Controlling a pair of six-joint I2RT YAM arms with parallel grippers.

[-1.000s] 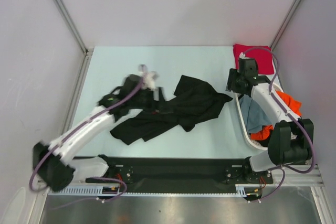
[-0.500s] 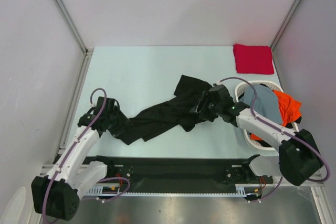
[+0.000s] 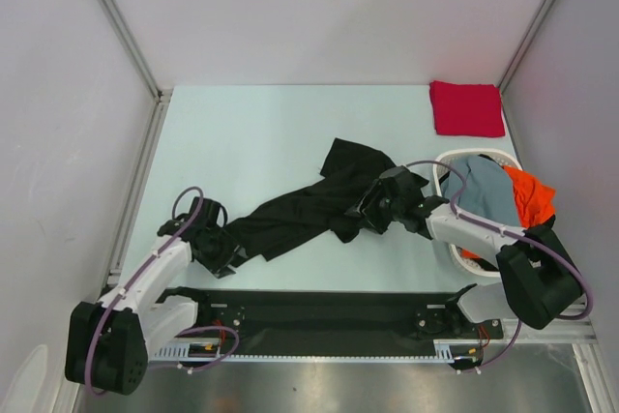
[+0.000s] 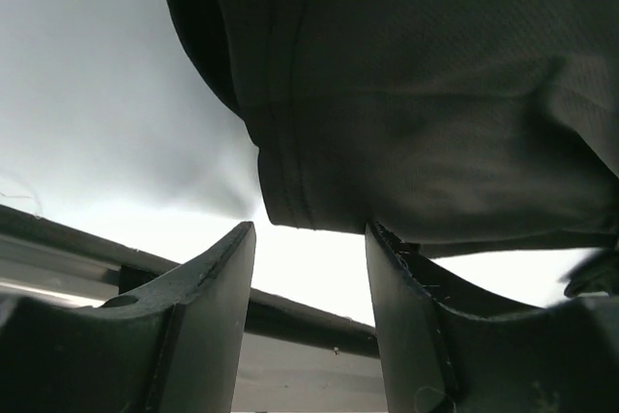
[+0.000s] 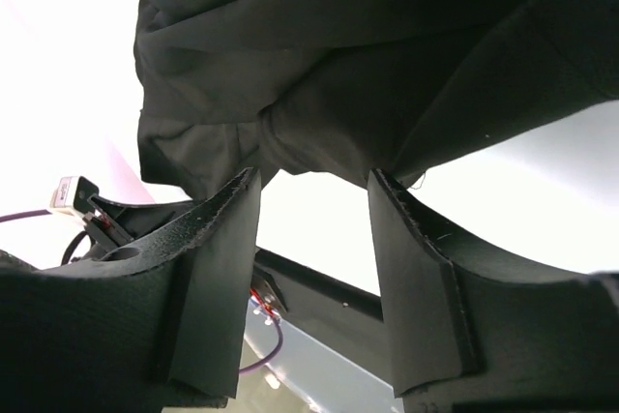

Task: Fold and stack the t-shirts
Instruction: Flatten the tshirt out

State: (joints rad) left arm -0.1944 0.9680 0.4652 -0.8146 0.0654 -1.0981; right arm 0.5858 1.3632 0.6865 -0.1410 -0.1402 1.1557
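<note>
**Black tee to be caught at two ends and drawn flat**

The black t-shirt (image 3: 309, 205) is seen crumpled in a long diagonal band on the table (image 3: 251, 132), just left of the white perforated basket (image 3: 471, 154). A grey-blue t-shirt (image 3: 481, 186) and an orange t-shirt (image 3: 530, 195) are held in the basket, and a folded red t-shirt (image 3: 466, 108) lies beyond the basket, towards the far wall.

The left gripper (image 4: 309, 229) is placed at the end of the shirt farthest from the basket. Its jaws are apart, and a stitched hem corner lies just past the fingertips. The right gripper (image 5: 314, 176) is placed at the end nearest the basket. Its jaws are also apart, and a bunched knot of cloth sits at the tips. No firm clamp is shown in either wrist view.

The step is judged to be spreading the shirt, with folding not yet begun. Each hold is best taken on a single hemmed edge rather than on a wad of layers, and deep enough that the cloth cannot slip. The pull should be made evenly and low, away from the basket, so that twists are drawn out and not tightened.
</note>
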